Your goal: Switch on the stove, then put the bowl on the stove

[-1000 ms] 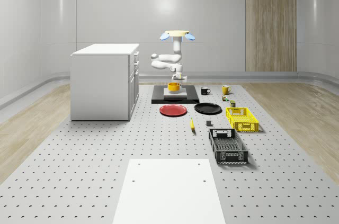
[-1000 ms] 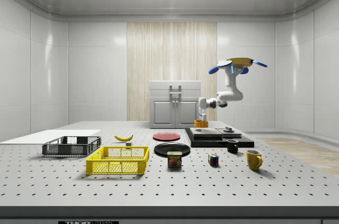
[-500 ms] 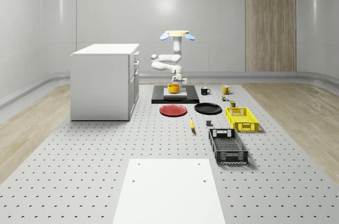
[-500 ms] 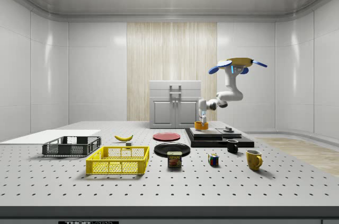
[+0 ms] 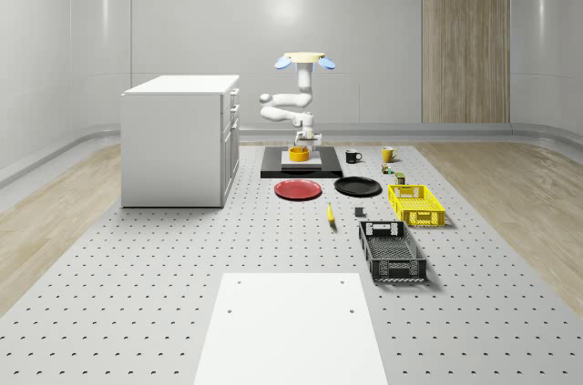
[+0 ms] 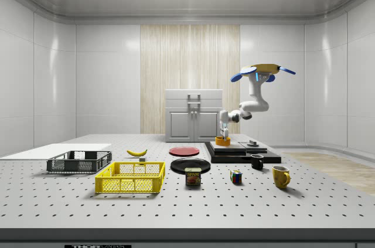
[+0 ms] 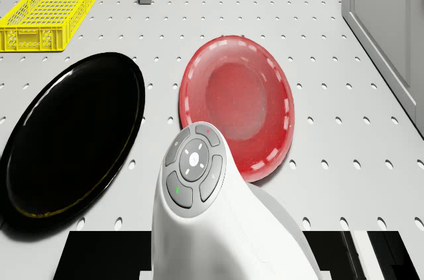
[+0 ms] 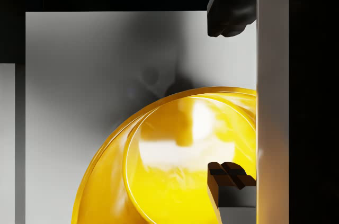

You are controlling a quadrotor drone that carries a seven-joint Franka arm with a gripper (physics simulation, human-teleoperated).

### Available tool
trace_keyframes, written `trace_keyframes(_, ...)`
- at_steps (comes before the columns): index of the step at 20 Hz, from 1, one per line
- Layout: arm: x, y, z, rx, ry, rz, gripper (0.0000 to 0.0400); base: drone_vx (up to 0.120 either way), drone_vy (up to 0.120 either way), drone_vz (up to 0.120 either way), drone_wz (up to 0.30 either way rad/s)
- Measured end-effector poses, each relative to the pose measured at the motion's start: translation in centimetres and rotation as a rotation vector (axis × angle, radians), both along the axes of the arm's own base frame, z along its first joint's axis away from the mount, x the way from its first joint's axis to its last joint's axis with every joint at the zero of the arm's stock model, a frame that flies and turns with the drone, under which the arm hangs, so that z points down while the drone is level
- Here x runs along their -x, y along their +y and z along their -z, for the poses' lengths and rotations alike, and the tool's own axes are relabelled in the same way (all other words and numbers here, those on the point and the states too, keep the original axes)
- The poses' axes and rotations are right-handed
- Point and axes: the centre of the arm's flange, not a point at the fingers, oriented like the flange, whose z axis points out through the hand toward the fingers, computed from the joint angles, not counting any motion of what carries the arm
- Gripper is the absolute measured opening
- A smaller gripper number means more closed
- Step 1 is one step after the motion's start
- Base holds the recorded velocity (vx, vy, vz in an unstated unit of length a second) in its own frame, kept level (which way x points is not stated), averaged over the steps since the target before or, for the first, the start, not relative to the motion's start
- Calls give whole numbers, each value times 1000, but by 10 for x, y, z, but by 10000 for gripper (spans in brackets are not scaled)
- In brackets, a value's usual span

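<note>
- Your yellow bowl (image 5: 299, 155) sits on the pale plate of the black stove (image 5: 330, 170), at the far end of the perforated bench (image 5: 182, 248).
- The gripper (image 8: 233, 97) stands directly over the bowl's rim: in the wrist view one dark fingertip (image 8: 229, 15) is outside the wall and the other is inside the bowl. The jaws straddle the rim; whether they press on it you cannot tell.
- In the side view the gripper (image 6: 222, 136) points straight down onto the bowl (image 6: 222, 141), the white arm (image 6: 246, 109) bent behind it.
- The drone (image 5: 305, 60) hovers above the stove's far side, beside the white cabinet (image 5: 178, 139).
- Just in front of the stove lie a red plate (image 7: 237, 104) and a black plate (image 7: 66, 138); a yellow basket (image 5: 415, 204) lies beyond them.
</note>
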Motion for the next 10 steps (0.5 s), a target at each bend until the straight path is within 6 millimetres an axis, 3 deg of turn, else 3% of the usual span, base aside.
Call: trace_keyframes(10, 0, 0, 32, 0, 0, 0, 397, 0, 0, 0, 0)
